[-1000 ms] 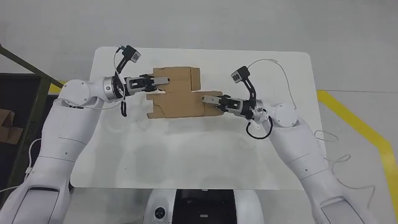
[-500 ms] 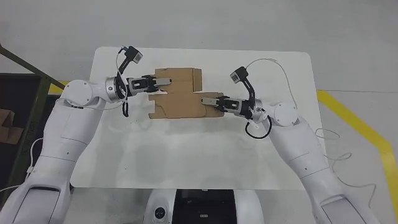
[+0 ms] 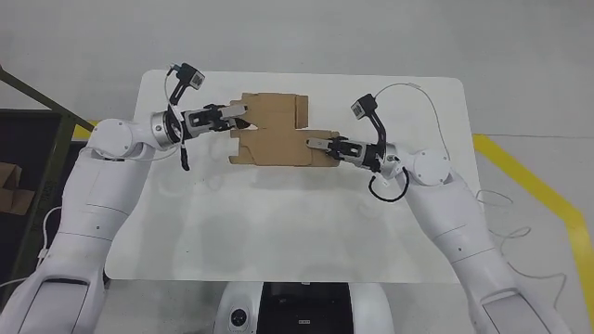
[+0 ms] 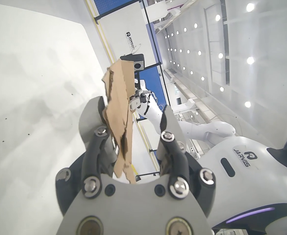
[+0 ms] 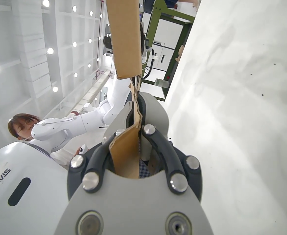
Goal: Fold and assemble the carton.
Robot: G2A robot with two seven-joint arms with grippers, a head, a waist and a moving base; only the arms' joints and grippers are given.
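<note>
Carton (image 3: 274,130) (image 4: 120,94) (image 5: 125,37): brown corrugated board, flat, stepped in outline, ragged along the cut edges; was held roughly level well above the far middle of the surface, between both pincers.
Right pincer (image 3: 320,144) (image 5: 137,106): pressed together on the carton's right edge, smooth grey fingers (image 5: 155,116) pinching the board.
Left pincer (image 3: 241,118) (image 4: 133,110): spread; took the carton's left edge between its fingers, the board against one finger (image 4: 92,118) and apart from the other.
Surface (image 3: 278,223): white, matte, round-cornered; bore faint grey smudges and small dark specks.
Floor (image 3: 371,19): pale grey, crossed by a yellow stripe (image 3: 520,162) on the right.
</note>
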